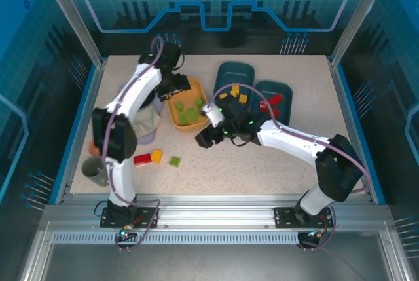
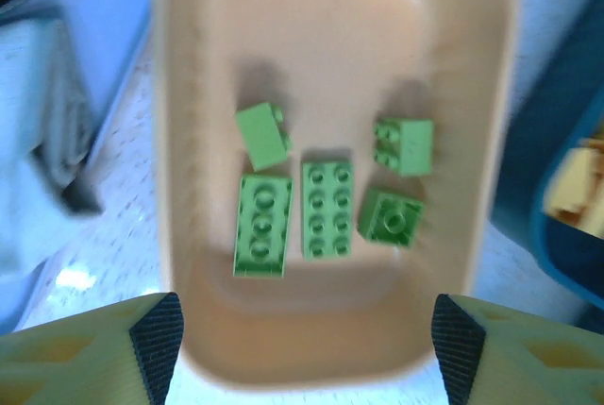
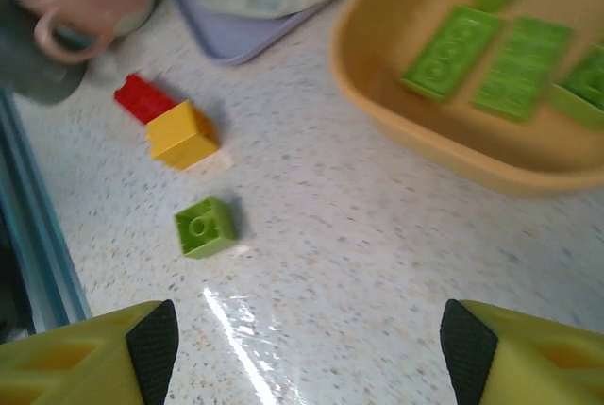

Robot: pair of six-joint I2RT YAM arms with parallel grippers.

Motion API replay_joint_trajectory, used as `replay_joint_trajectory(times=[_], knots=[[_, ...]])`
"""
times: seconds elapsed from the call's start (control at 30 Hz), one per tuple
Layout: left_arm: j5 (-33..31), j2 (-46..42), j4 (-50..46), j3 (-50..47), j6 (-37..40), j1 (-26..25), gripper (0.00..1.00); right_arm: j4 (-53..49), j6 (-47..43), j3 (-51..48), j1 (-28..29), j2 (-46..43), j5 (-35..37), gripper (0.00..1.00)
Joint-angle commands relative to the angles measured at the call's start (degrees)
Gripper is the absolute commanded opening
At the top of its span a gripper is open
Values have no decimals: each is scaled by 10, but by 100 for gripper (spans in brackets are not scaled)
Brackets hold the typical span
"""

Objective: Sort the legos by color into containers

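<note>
Green bricks (image 2: 321, 202), five of them, lie inside the yellow-orange bin (image 2: 189, 263), directly ahead of the left gripper (image 2: 307, 348). Its fingers are spread wide with nothing between them, and it hovers over the bin's near rim. In the top view that gripper (image 1: 178, 88) sits at the bin's (image 1: 175, 112) far left edge.

The right gripper (image 3: 310, 353) is likewise spread and empty, low over the speckled table (image 3: 359, 263). Ahead of it and towards its left finger lies a loose green brick (image 3: 205, 227), hollow underside up, apart from the fingers. Farther on are a yellow brick (image 3: 182, 134) and a red brick (image 3: 142, 98), touching each other. The yellow-orange bin's wall (image 3: 425, 131) stands off to the upper right.

From above, the right gripper (image 1: 203, 138) is just beside the bin's near corner, with the three loose bricks to its left in a row: green (image 1: 175, 161), yellow (image 1: 157, 156), red (image 1: 142, 159).

Two dark teal bins stand to the right of the yellow-orange one. The farther bin (image 1: 236, 71) holds yellow bricks (image 1: 234, 91) and the nearer bin (image 1: 283, 94) holds red bricks (image 1: 272, 102).
</note>
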Motion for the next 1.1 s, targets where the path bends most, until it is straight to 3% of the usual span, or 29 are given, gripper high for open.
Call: replay_joint_trajectory(times=[0.0,0.23,0.43,0.77,1.07], knots=[[-24,-139,-19,-97,-71,-2,74,-28,-109,52,59,39,-8,77],[-42,-383,-68,-317,-161,5,75,-35,-186,183,118,166,-79,80],[-59,-543,-145,-405,-190,7,74,-87,-234,339,165,309,-20,80],[-88,-658,-306,-372,-163,8,74,-127,-213,529,196,473,81,81],[-78,-663,-351,-368,-133,8,75,-240,-225,702,197,594,128,79]])
